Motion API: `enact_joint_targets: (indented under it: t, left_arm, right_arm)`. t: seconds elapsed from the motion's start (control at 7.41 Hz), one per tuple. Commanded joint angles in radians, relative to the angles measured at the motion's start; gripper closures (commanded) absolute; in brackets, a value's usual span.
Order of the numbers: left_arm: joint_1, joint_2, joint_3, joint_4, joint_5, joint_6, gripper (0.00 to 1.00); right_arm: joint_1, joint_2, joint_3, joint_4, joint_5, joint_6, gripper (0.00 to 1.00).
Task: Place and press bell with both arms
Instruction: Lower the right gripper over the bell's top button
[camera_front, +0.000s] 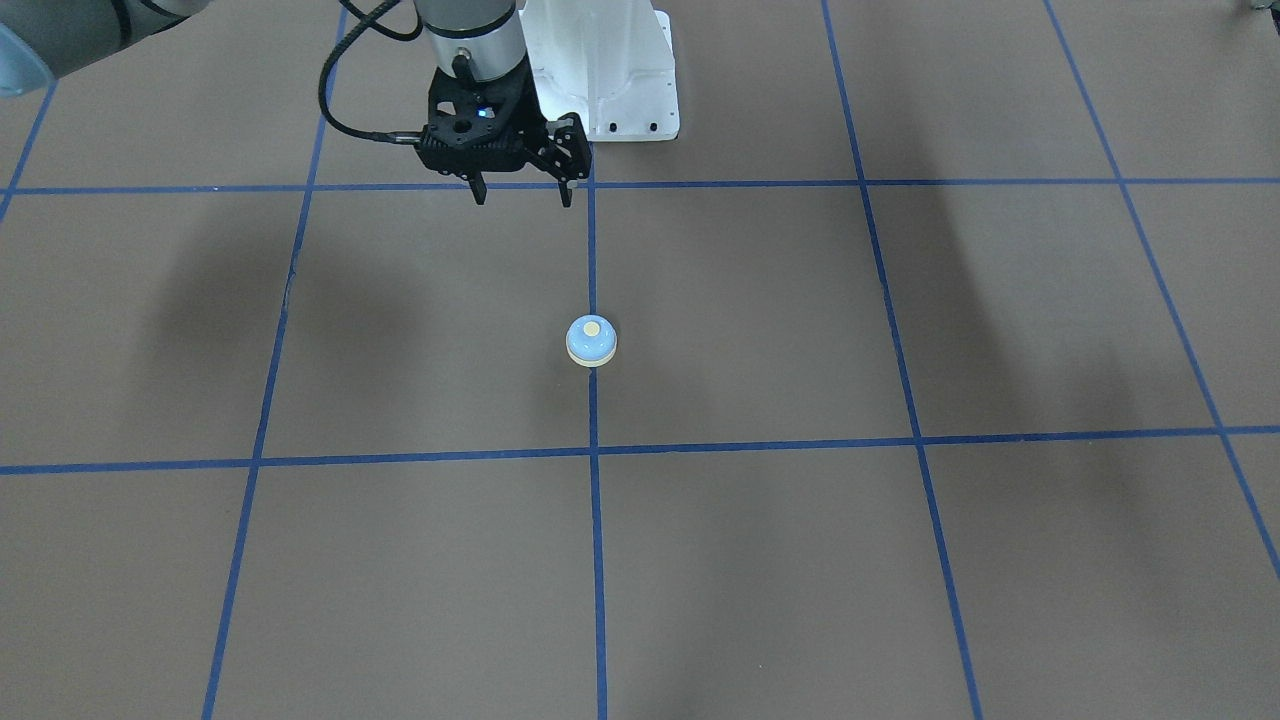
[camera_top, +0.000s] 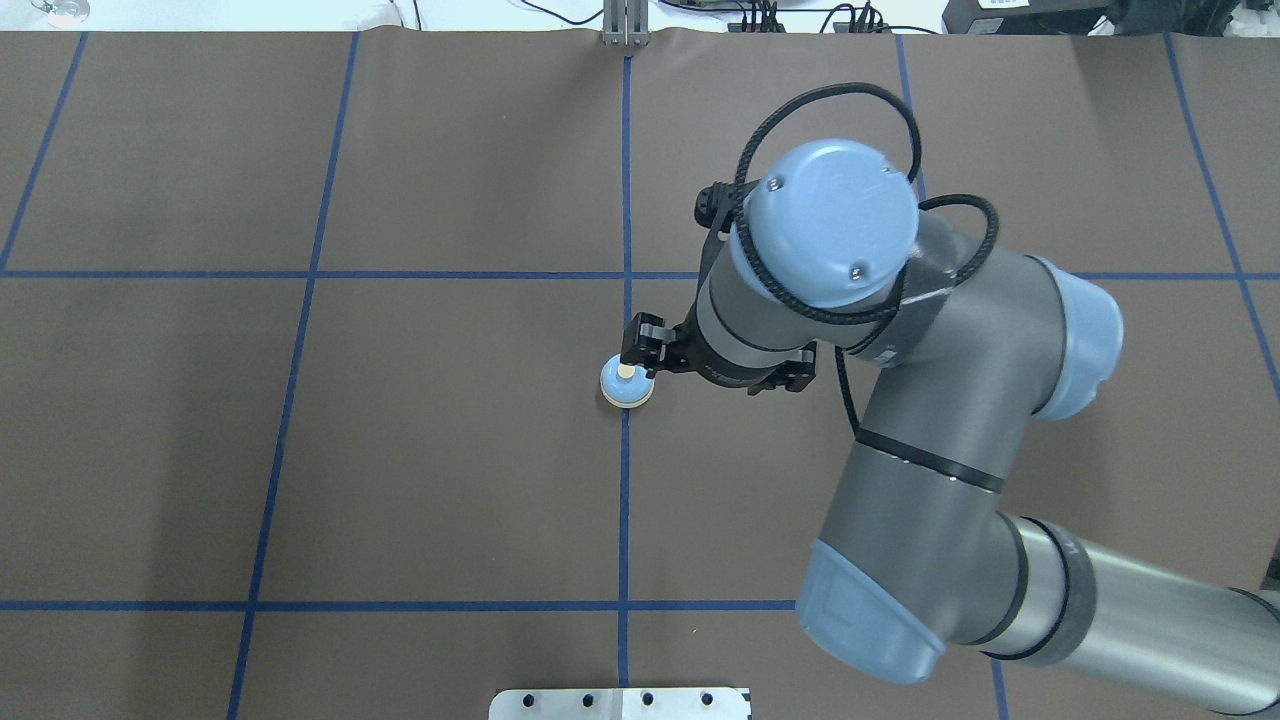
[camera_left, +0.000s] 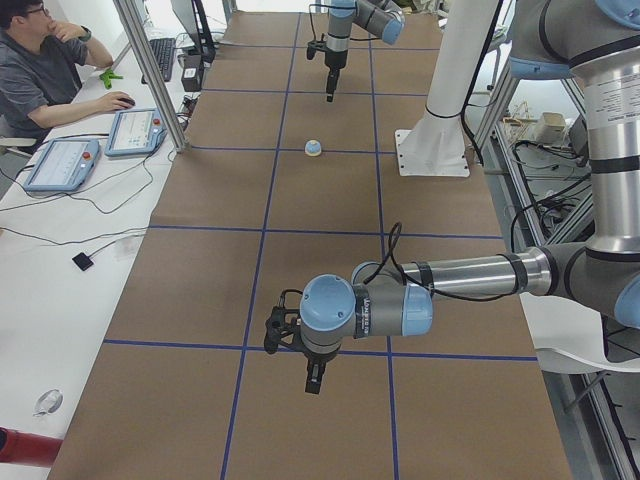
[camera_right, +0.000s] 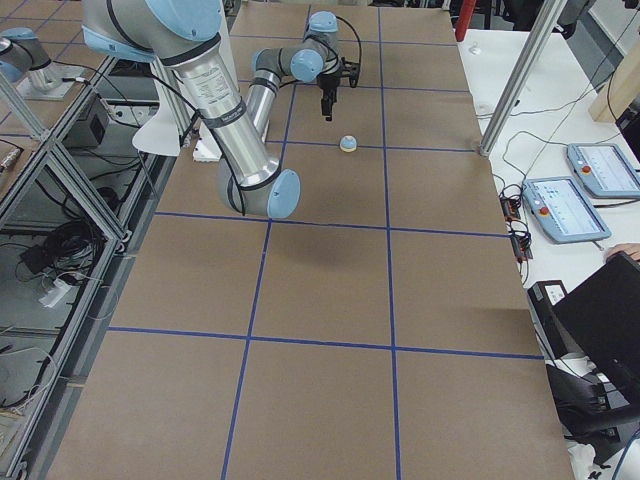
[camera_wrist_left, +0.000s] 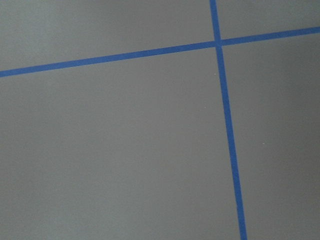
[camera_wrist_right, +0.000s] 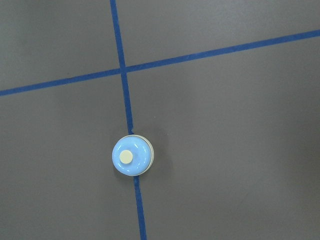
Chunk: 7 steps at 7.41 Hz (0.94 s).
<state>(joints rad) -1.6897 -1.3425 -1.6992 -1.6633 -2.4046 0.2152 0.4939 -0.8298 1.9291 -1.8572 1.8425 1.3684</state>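
Camera across the table (camera_front: 900, 560) is showing me the bell (camera_front: 591, 341) sitting on a blue line (camera_front: 596, 420), the right gripper (camera_front: 522, 198) hanging wide and empty, apart from it. Side camera is showing the left gripper (camera_left: 313, 380) close up; I cannot tell its gap. I am thinking placing is done; pressing is waiting.

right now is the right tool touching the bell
Apart. The front-facing view shows the right tool hanging clear of the bell, table visible between them.
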Motion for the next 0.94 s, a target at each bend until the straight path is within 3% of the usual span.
enact_joint_targets:
  t: [0.0,0.13,0.27,0.4,0.67,0.81]
  left_arm:
    - [-0.001,0.003,0.001,-0.003,-0.016,0.001,0.0]
    - [0.001,0.003,0.001,-0.003,-0.016,0.001,0.0]
    - [0.001,0.003,0.0,-0.003,-0.016,0.001,0.0]
    - [0.002,0.003,0.003,-0.003,-0.016,-0.002,0.0]
    - [0.002,0.002,0.001,-0.004,-0.016,-0.002,0.0]
    - [0.002,0.0,0.001,-0.004,-0.016,-0.002,0.0]
  right_arm:
    - [-0.02,0.119,-0.183,-0.007,-0.032,-0.078,0.0]
    - [-0.018,0.135,-0.215,-0.001,-0.049,-0.159,0.0]
    - [-0.015,0.132,-0.267,0.082,-0.055,-0.187,0.0]
    - [-0.014,0.136,-0.333,0.148,-0.069,-0.187,0.07]
    - [-0.011,0.135,-0.381,0.223,-0.075,-0.205,0.88]
    - [-0.008,0.136,-0.39,0.223,-0.074,-0.203,1.0]
